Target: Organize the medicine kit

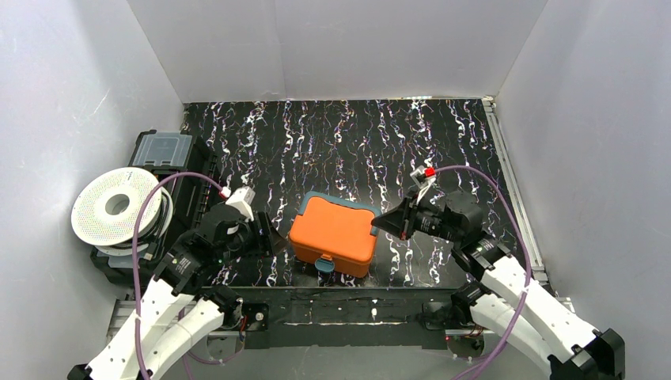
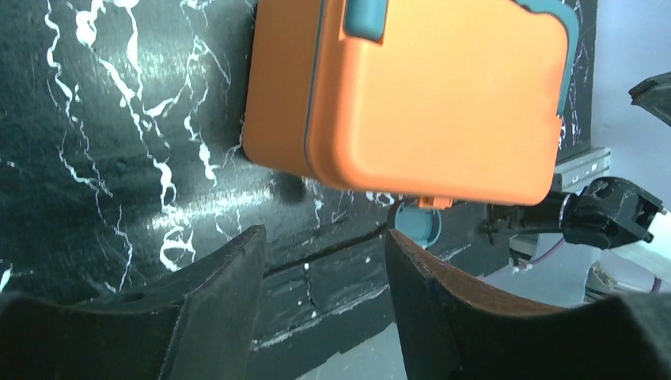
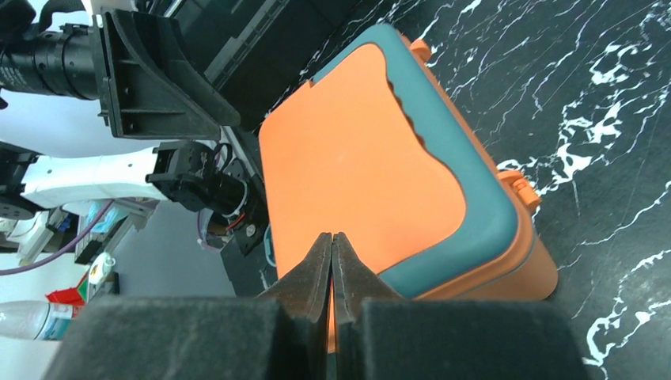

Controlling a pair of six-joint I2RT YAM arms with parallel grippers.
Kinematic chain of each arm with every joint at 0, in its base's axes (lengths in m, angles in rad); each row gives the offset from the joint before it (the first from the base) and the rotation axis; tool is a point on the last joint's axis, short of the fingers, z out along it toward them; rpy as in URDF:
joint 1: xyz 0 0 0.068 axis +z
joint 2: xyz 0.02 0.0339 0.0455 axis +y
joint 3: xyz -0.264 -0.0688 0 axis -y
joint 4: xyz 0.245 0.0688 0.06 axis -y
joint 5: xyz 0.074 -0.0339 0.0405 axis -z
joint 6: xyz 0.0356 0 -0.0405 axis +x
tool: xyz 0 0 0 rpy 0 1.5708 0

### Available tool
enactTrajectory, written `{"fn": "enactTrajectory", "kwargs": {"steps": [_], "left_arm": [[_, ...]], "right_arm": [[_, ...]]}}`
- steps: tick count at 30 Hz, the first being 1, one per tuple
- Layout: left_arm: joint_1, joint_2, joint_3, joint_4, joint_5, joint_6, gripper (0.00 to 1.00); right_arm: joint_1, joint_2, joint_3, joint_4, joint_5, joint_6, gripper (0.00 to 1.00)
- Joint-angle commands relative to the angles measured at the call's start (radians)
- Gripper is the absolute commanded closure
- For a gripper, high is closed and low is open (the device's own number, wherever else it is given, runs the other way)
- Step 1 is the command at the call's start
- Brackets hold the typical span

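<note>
Both sides: I'm flanking the medicine kit [image 1: 332, 233] at the tabletop's [image 1: 356, 142] near edge, not touching it; left gripper [image 1: 273, 237] parted, right gripper [image 1: 380, 224] pinched closed.

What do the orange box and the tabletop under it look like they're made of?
Orange box: most likely moulded plastic, satin finish; rounded corners, soft highlights and teal trim suggest it. Tabletop: black with white veins, slightly glossy, marble-look; stone or printed sheet, cannot tell.

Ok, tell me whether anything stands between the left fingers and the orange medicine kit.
Nothing visible does. The open left fingers face the small orange plastic box with teal trim; only black marbled tabletop lies between.
</note>
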Motion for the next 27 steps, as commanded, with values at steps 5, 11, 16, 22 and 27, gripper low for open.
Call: {"fn": "enactTrajectory", "kwargs": {"steps": [5,11,16,22,27], "left_arm": [[0.001,0.008,0.099,-0.102,0.068,0.012,0.42],[0.001,0.116,0.181,-0.048,0.086,0.071,0.38],[0.001,0.228,0.269,0.012,0.08,0.126,0.35],[0.001,0.402,0.379,0.085,0.088,0.185,0.22],[0.002,0.549,0.481,0.116,0.076,0.248,0.12]], "right_arm": [[0.086,-0.069,0.049,-0.159,0.011,-0.025,0.91],[0.178,-0.075,0.061,-0.252,0.028,-0.034,0.84],[0.265,-0.087,0.048,-0.291,0.072,-0.036,0.77],[0.359,-0.076,0.044,-0.302,0.119,-0.027,0.65],[0.445,-0.011,0.056,-0.333,0.146,-0.025,0.56]]}}
